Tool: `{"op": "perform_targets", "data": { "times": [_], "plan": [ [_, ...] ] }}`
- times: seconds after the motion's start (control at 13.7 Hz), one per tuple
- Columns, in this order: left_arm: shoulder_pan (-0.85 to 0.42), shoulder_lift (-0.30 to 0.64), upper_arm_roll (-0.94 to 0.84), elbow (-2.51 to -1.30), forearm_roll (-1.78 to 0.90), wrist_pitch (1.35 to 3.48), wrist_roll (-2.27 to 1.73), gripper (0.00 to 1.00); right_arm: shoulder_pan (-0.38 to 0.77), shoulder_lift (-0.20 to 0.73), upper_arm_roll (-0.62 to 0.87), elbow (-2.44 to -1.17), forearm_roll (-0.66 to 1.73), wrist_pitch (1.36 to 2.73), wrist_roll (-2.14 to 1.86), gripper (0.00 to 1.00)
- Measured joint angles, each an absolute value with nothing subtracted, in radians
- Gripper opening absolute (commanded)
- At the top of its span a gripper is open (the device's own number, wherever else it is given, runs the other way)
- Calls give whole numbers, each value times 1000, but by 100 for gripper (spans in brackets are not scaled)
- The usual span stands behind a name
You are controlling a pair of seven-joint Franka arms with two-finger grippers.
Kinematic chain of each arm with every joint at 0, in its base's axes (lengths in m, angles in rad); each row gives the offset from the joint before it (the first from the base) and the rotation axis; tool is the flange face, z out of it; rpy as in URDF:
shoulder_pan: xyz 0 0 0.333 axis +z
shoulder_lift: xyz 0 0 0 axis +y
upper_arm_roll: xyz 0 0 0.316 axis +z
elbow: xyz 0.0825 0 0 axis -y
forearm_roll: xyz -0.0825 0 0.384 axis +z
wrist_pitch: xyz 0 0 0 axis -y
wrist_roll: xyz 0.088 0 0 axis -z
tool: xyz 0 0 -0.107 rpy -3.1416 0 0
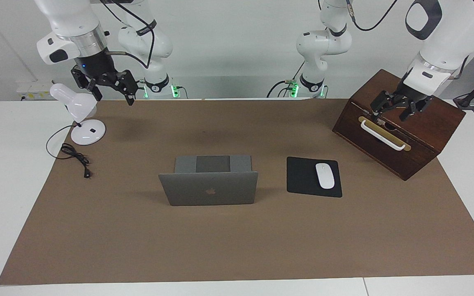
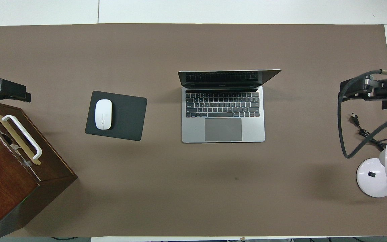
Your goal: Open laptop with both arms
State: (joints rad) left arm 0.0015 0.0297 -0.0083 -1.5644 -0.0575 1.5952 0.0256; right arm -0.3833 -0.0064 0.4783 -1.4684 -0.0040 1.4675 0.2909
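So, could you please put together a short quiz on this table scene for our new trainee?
1. True or false: the laptop stands with its lid raised.
2. Which thing is the left gripper over? A) the mouse pad B) the wooden box C) the lamp
3. Fill in: the white mouse lies on the black ____.

Key
1. True: the keyboard shows in the overhead view.
2. B: it hangs open over the wooden box, above the white handle; the right gripper, also open, is up beside the lamp.
3. Mouse pad, which lies beside the laptop, toward the left arm's end of the table.
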Motion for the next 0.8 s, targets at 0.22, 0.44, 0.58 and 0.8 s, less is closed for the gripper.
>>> {"op": "perform_targets", "data": {
  "times": [0.22, 0.44, 0.58, 0.8],
  "plan": [
    [2, 30, -7, -1564, -57, 1595, 25, 100, -383, -9, 477, -1471, -4, 1470, 256, 100],
    [2, 30, -6, -1564, -57, 1595, 25, 100, -309, -8, 398, -1476, -4, 1483, 221, 100],
    [2, 30, -5, -1564, -56, 1595, 25, 100, -176, -7, 248, -1481, -4, 1498, 197, 100],
    [5, 30, -2, -1564, -49, 1595, 25, 100, -19, 4, 51, -1486, -4, 1516, 139, 100]
  ]
}}
